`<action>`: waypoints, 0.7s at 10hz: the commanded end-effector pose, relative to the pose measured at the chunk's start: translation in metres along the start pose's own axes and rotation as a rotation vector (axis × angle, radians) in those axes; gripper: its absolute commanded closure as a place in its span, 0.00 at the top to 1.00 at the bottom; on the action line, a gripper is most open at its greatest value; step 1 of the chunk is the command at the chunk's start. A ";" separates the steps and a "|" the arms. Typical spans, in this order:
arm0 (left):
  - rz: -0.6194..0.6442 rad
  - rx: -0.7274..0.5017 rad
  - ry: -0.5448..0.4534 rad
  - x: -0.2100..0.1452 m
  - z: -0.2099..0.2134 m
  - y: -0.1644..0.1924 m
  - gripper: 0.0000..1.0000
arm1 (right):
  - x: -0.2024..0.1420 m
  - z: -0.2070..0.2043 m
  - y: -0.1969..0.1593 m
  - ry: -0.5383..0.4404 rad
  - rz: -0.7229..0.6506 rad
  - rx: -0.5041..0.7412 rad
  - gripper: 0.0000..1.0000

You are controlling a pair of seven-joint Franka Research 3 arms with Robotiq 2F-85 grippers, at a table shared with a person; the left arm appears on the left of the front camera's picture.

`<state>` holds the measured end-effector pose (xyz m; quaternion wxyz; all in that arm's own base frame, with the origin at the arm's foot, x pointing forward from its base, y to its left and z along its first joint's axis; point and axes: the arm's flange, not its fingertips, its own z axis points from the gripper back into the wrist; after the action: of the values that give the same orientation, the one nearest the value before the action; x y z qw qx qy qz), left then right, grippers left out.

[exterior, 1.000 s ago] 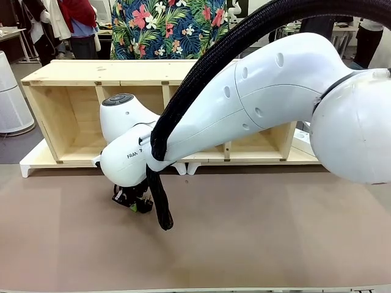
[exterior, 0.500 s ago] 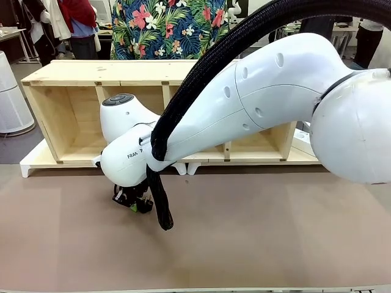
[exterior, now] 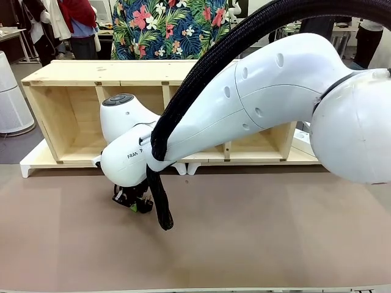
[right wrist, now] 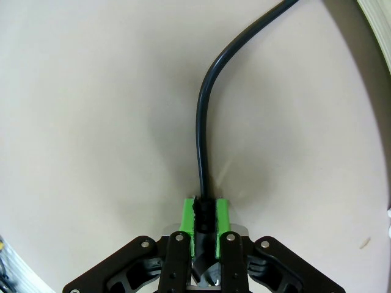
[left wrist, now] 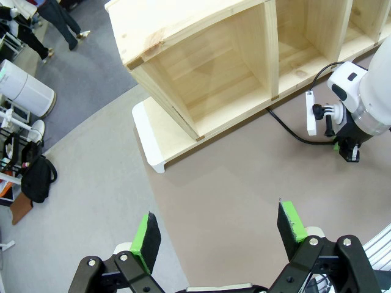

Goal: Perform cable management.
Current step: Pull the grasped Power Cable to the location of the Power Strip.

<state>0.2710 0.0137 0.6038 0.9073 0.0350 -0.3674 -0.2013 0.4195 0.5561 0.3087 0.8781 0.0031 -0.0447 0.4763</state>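
The black cable (right wrist: 201,128) rises from between the green pads of my right gripper (right wrist: 205,223), which is shut on it close above the brown table, and curves off to the upper right. In the front view the right arm reaches across to the left, with its gripper (exterior: 133,203) low over the table in front of the wooden shelf. From the left wrist view, the cable (left wrist: 287,129) runs from under the shelf, past the right wrist's white camera, to the right gripper (left wrist: 348,149). My left gripper (left wrist: 219,229) hangs high above the table, open and holding nothing.
A long wooden shelf (exterior: 67,73) with open compartments lies on white boards (left wrist: 153,137) along the table's far side. The right arm's thick braided hose (exterior: 160,207) dangles beside its gripper. A person in a floral shirt (exterior: 165,27) stands behind the shelf.
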 end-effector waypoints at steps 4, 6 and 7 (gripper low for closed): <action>0.013 0.000 -0.005 0.000 0.000 0.000 1.00 | 0.000 0.000 0.000 0.000 0.000 0.000 0.16; 0.013 0.000 -0.005 0.000 0.000 0.000 1.00 | -0.016 0.012 0.012 0.009 -0.022 -0.004 0.16; 0.013 0.000 -0.005 0.000 0.000 0.000 1.00 | -0.025 0.018 0.018 0.008 -0.039 -0.004 0.16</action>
<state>0.2711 0.0137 0.6038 0.9073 0.0350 -0.3674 -0.2013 0.4097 0.5562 0.3162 0.8788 0.0030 -0.0454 0.4750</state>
